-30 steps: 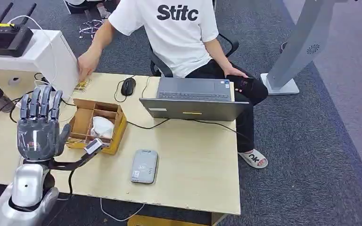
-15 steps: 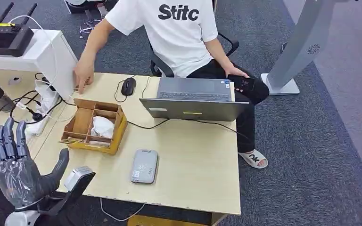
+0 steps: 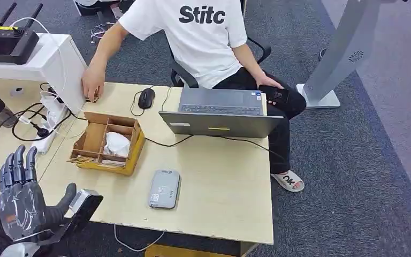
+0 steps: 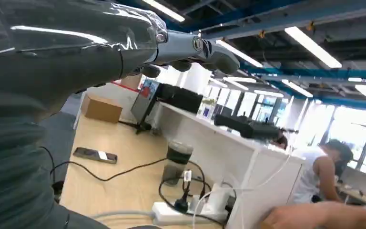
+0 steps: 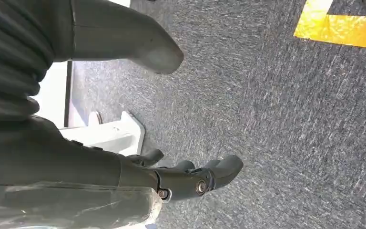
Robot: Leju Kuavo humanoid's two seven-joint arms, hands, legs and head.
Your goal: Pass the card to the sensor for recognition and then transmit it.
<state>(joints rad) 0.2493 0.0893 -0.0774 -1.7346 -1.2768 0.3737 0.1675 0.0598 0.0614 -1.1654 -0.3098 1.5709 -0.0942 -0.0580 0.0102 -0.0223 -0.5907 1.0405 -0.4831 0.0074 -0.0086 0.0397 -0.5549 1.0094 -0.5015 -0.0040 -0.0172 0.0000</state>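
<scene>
No card can be made out for certain. Neither robot hand carries one, and nothing lies on the sensor [image 3: 164, 189], the flat grey reader near the front edge of the bench [image 3: 219, 182]. The likeliest place for it is the far-left corner of the bench, well away from the sensor. There a person's hand [image 3: 92, 83] presses flat on the top, with something small and dark just showing under it, too covered to name.

The left hand [image 3: 24, 201] is raised at the front-left corner of the bench, to the left of the sensor and apart from it. Its fingers point up, close together, and it holds nothing. The right hand [image 5: 138, 179] hangs over the grey carpet with its fingers loosely extended and the thumb apart, and it is also empty.

Between the sensor and the person's hand stands a divided cardboard box [image 3: 107, 142] holding something white. A laptop [image 3: 219, 112] lies behind the sensor, with a mouse [image 3: 145, 98] to its left.

My judgement is that the card is out of the robot's hands and at the person's side. That fits either a handover already made or a round not yet started, and these views do not settle which. If it has not started, picking up the card, presenting it to the sensor and passing it on all remain.
</scene>
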